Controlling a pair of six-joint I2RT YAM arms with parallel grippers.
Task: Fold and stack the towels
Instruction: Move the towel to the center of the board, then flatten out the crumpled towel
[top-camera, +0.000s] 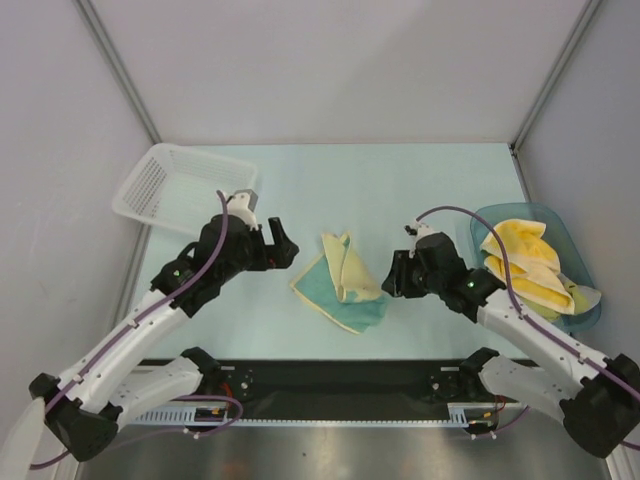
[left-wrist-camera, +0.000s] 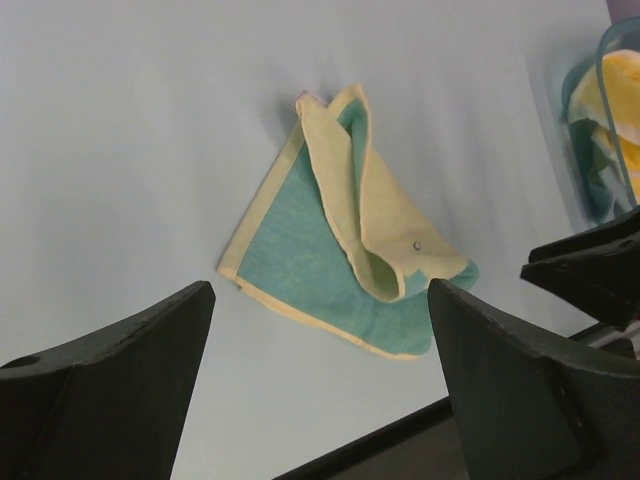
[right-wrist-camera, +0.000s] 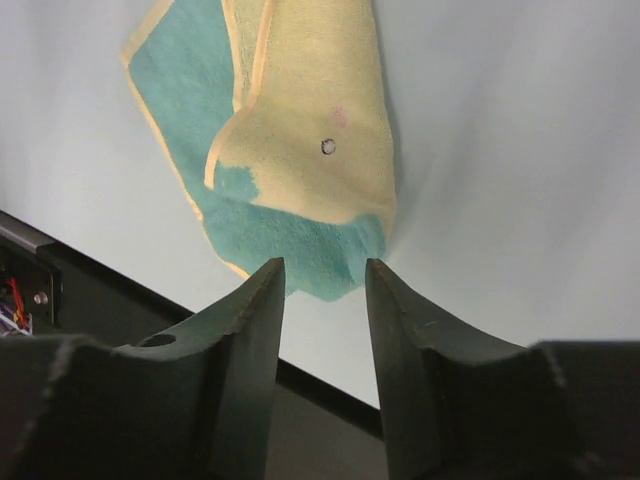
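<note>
Teal towel lies loosely folded; yellow towels wait in the blue tub. Left end effector stands wide open, right end effector partly, both empty.

The pale table carries three things. A teal towel with a yellow edge lies loosely folded about midway between the side edges, nearer the front edge than the back, with a yellow flap turned over its top. A white mesh basket sits in the far left corner. A blue see-through tub sits by the right edge.
</note>
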